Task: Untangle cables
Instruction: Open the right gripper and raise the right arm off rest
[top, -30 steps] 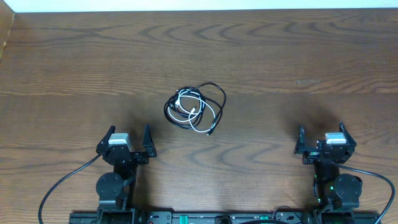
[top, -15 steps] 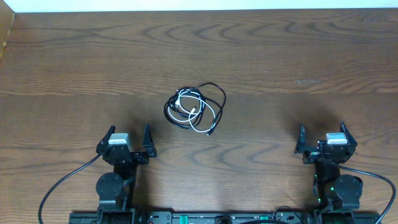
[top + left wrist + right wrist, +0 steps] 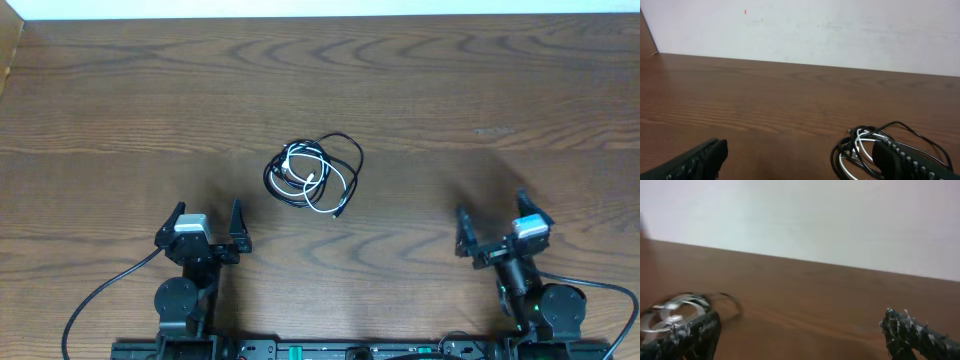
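The cables [image 3: 313,176] lie tangled on the table [image 3: 480,90], white wall [image 3: 840,30] beyond.

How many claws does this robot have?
2: the left claw bottom left in the overhead view, the right claw bottom right, both open.

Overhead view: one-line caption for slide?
Tangled white and black cables lie untouched on the table, ahead of the open left gripper and open right gripper.

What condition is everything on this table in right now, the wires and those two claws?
cables: white and black, tangled in one heap, untouched.
left gripper: open, empty, apart from the heap.
right gripper: open, empty, angled toward the heap.
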You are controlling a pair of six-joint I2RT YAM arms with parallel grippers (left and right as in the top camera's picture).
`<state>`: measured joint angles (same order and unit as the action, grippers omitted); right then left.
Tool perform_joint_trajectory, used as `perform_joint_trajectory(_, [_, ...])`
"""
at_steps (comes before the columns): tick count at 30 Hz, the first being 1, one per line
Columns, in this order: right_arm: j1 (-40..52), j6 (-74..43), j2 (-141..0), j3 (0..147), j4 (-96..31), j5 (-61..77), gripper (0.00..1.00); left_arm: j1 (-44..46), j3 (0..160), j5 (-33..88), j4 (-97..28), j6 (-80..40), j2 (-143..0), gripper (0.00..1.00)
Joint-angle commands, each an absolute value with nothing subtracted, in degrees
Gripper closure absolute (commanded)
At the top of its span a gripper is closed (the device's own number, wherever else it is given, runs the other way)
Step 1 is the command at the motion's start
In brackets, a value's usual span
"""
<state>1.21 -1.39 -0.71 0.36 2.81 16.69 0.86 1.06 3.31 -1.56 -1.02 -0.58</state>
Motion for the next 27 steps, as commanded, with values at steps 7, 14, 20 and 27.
perform_joint_trajectory(7, [1.5, -8.6, -0.4, 0.3, 11.8, 20.1, 0.01, 1.1, 0.2, 4.3, -3.6, 0.0, -0.2, 0.02])
perform_joint_trajectory(14, [1.5, -17.1, -0.4, 0.7, 15.4, 20.1, 0.01, 1.1, 0.2, 4.3, -3.6, 0.0, -0.2, 0.02])
perform_joint_trajectory(20, [1.5, -18.2, -0.4, 4.5, 14.4, 20.5, 0.01, 1.1, 0.2, 4.3, -3.6, 0.0, -0.2, 0.02])
perform_joint_trajectory(27, [1.5, -17.5, -7.0, 14.9, 9.6, 18.3, 0.01, 1.1, 0.2, 4.3, -3.6, 0.0, -0.2, 0.02])
